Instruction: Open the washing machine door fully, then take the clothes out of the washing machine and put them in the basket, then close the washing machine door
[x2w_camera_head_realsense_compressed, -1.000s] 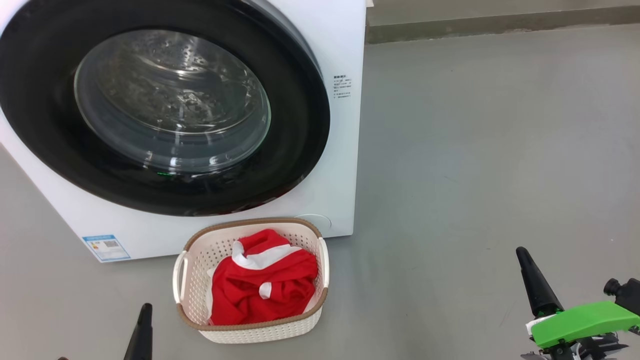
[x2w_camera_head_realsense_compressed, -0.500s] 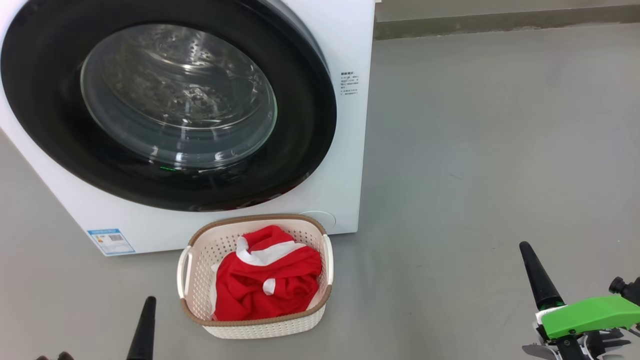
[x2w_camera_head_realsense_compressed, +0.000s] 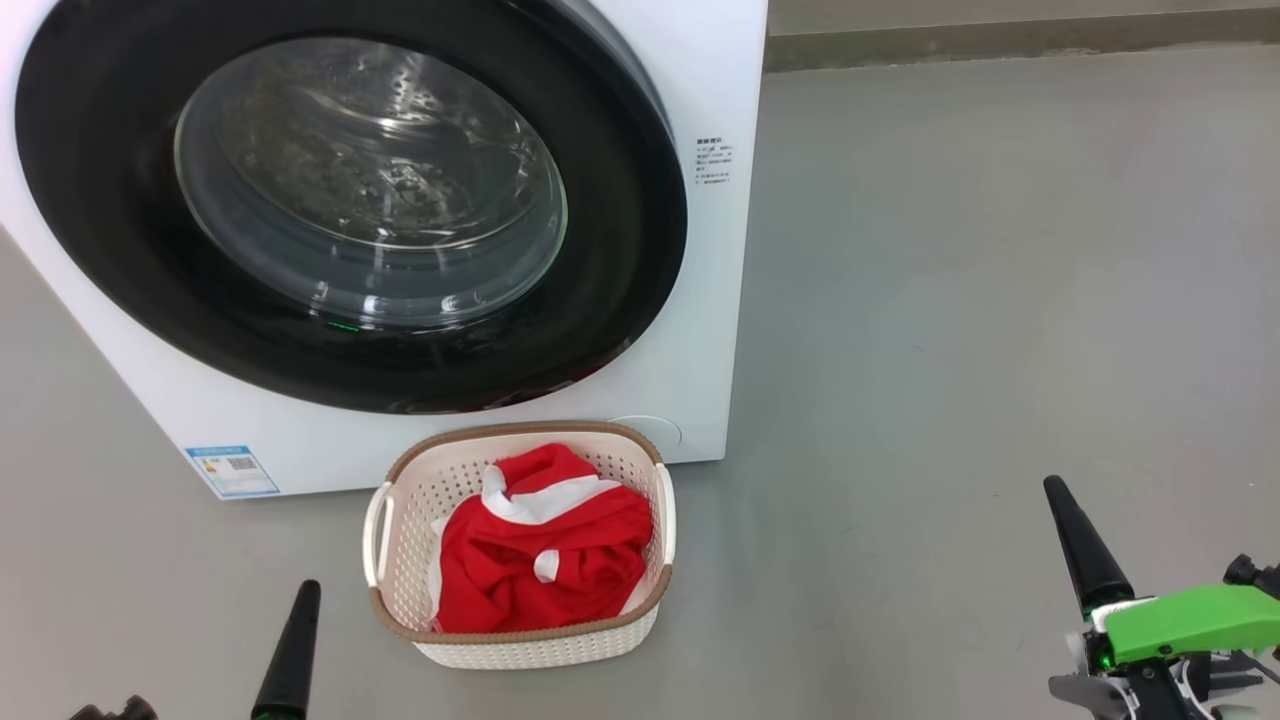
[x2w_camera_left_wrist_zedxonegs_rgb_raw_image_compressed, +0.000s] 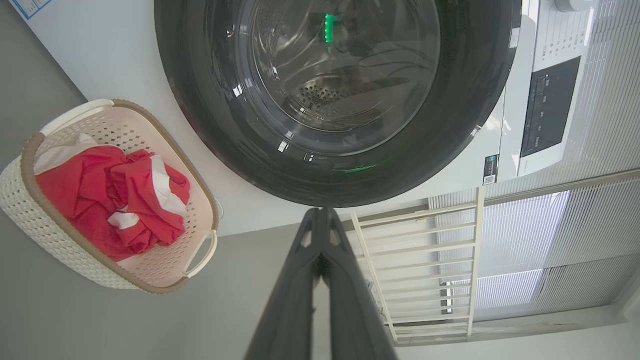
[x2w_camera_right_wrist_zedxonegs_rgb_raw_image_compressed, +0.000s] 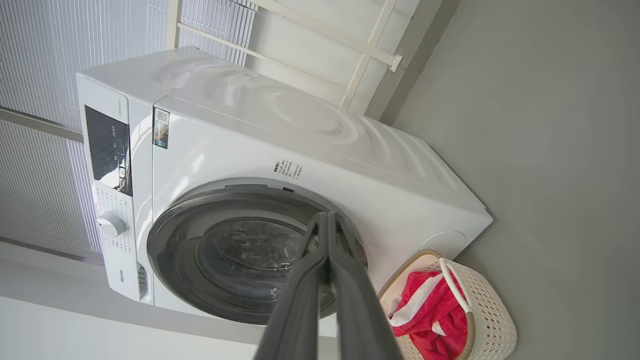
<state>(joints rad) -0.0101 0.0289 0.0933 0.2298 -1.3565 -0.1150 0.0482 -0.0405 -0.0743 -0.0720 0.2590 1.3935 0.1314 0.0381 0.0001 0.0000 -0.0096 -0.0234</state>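
— While the left gripper (x2w_camera_head_realsense_compressed: 306, 595) and the right gripper (x2w_camera_head_realsense_compressed: 1056, 492) sit low at the near edge of the head view, each with its two dark fingers pressed together on nothing, which step is in hand?

— Judging by the layout, the last one: making sure of the closure. The red clothes (x2w_camera_head_realsense_compressed: 540, 560) lie heaped in the cream basket (x2w_camera_head_realsense_compressed: 545, 652), which stands on the grey floor (x2w_camera_head_realsense_compressed: 980, 300) just in front of the washing machine (x2w_camera_head_realsense_compressed: 700, 300). Beyond the basket, the washing machine door (x2w_camera_head_realsense_compressed: 350, 200) appears flush with the white front. Its glass bowl shows bare perforated drum.

— How is that step done well?

— Check that the black rim meets the cabinet evenly all round. If any gap showed, a flat push on the rim with closed fingertips, not on the glass, would likely seat the latch. Any reach should pass wide of the basket, which looks light enough to slide.

— And the pose of the arms?

— Both are clear of everything. The left gripper points up just left of the basket. The right gripper, with a green housing (x2w_camera_head_realsense_compressed: 1190, 620) behind it, points up over open floor well to the right. In each wrist view the fingers aim towards the door from a distance.
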